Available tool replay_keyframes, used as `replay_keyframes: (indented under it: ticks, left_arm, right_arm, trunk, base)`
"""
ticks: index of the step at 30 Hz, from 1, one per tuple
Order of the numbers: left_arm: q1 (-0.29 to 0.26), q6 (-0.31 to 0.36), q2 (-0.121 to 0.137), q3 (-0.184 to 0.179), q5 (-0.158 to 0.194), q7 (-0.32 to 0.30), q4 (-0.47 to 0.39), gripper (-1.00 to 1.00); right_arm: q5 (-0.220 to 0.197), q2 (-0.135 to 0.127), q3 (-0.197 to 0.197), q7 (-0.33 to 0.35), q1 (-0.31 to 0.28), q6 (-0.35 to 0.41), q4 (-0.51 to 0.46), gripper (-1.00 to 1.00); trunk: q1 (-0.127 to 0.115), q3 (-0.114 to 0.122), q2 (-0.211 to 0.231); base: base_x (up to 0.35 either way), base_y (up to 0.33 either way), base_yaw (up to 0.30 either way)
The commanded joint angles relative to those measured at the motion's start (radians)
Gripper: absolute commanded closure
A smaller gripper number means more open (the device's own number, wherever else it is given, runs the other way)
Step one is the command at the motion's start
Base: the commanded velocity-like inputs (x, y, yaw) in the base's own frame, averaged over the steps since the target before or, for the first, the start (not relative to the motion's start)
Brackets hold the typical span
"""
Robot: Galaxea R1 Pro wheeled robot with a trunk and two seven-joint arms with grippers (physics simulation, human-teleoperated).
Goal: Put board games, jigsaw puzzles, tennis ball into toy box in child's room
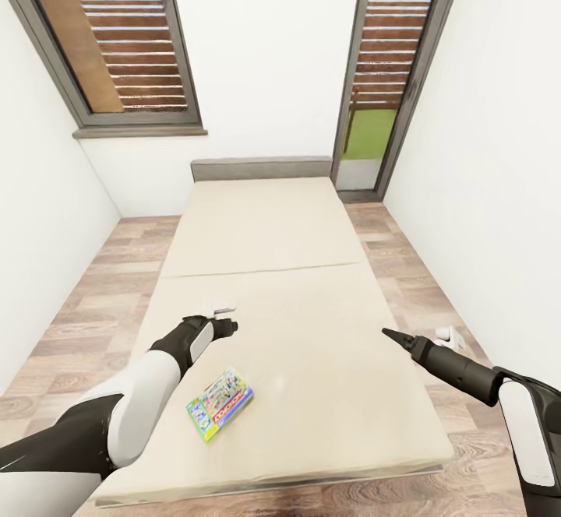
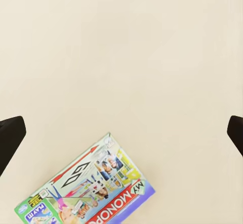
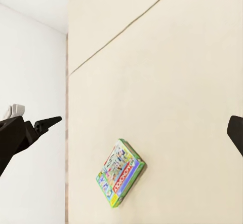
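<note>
Robot faces the bed [image 1: 265, 268]. One board game [image 1: 220, 404], a colourful Monopoly box, lies flat on the mattress, lower left of the head frame. Left claw [image 1: 227, 328] hovers just above and beyond the box, not touching it; in the left wrist view its fingertips [image 2: 10, 135] sit at opposite frame edges, so spread apart, nothing held. Right claw [image 1: 392, 335] is at center right, well apart from the box; its fingers [image 3: 235, 130] are spread too, empty. Risks: the box is thin and flat on soft bedding, so fingertips may skid over it, or push it toward the mattress edge.
</note>
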Motion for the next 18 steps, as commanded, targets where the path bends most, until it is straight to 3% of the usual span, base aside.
replay_keyframes:
  ticks: [1,18]
  left_arm:
    - [-0.001,0.006,-0.001,0.008,-0.008,0.001,-0.002,-1.0]
    - [0.0,0.005,0.001,0.008,-0.009,0.002,-0.002,-1.0]
  right_arm:
    - [0.008,0.0,-0.002,0.01,-0.001,0.004,0.0,-1.0]
    - [0.008,0.0,-0.002,0.01,-0.001,0.004,0.0,-1.0]
  trunk:
    - [0.0,-0.003,-0.002]
    - [0.0,-0.031,-0.002]
  base:
    - [0.0,0.0,0.0]
    - [0.0,0.0,0.0]
